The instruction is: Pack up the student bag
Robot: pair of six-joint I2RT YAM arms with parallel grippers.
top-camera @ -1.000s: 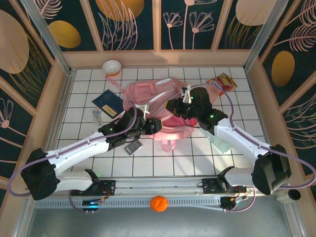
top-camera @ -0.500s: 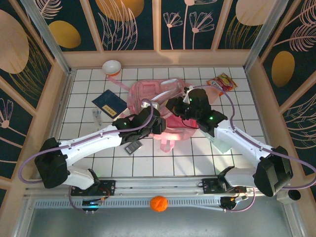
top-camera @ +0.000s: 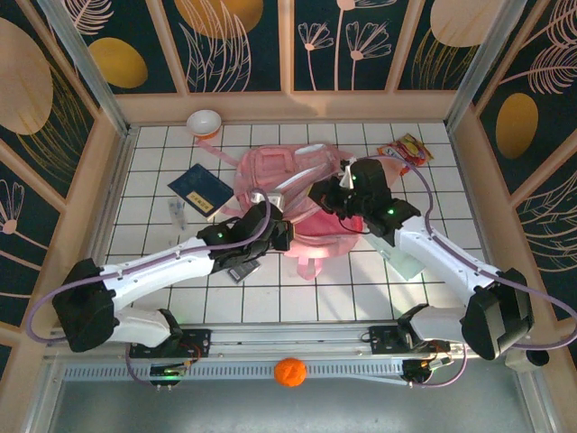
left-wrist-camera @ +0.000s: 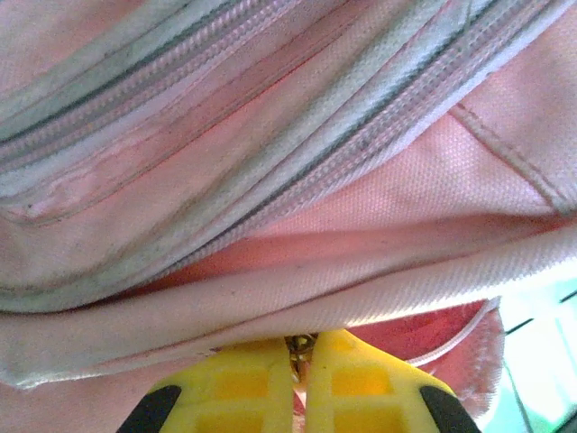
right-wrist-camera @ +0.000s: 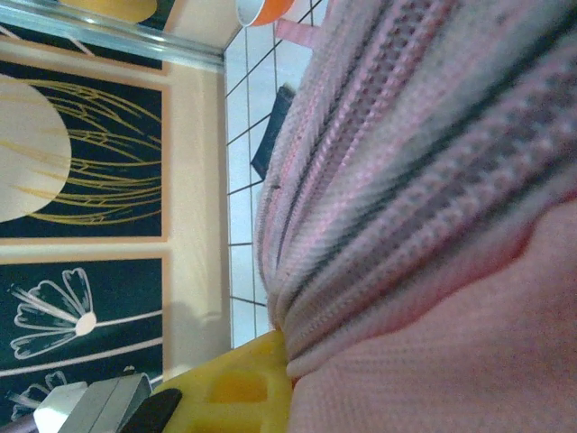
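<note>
The student bag (top-camera: 279, 176), a soft pink backpack, lies in the middle of the tiled table. My left gripper (top-camera: 279, 233) sits at its near left edge. In the left wrist view the yellow fingertips (left-wrist-camera: 252, 379) are pressed together on a small metal zipper pull (left-wrist-camera: 302, 344) under a pink piped seam (left-wrist-camera: 270, 293), so the left gripper (left-wrist-camera: 302, 352) is shut on it. My right gripper (top-camera: 327, 193) rests on the bag's right side. One yellow finger (right-wrist-camera: 239, 388) shows there with the bag's ribbed zipper fabric (right-wrist-camera: 406, 225) folded tight against it; the right gripper (right-wrist-camera: 290, 372) is shut on that fabric.
A navy booklet (top-camera: 199, 188) and a small clear tube (top-camera: 178, 213) lie left of the bag. A dark calculator-like slab (top-camera: 242, 269) lies under my left forearm. A white bowl (top-camera: 205, 122) stands at the back, a snack packet (top-camera: 406, 150) back right, an orange ball (top-camera: 289, 371) by the rail.
My left gripper has closed from half open onto the zipper pull at the bag's near edge. The right gripper stays shut on the bag and has shifted slightly.
</note>
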